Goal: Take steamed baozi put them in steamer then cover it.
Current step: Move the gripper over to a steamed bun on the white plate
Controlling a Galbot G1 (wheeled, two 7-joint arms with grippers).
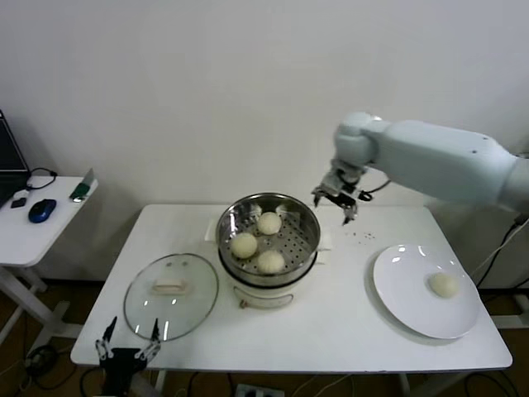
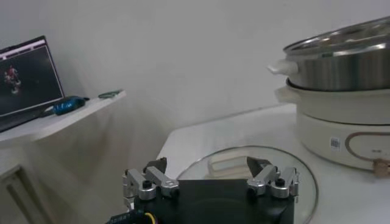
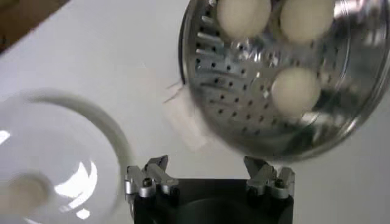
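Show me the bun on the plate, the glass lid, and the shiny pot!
bun (image 1: 444,284), head view, its top.
glass lid (image 1: 171,287), head view, its cream handle.
shiny pot (image 1: 307,222), head view, inner right wall.

Steamer: round shiny steel pot on white base, uncovered, upright, mid-table toward the far edge.
Steamed baozi: three smooth cream-white buns on the perforated tray inside; a fourth bun lies near the right edge.
Cover: clear glass lid, metal rim, cream handle up, flat near the front-left corner.
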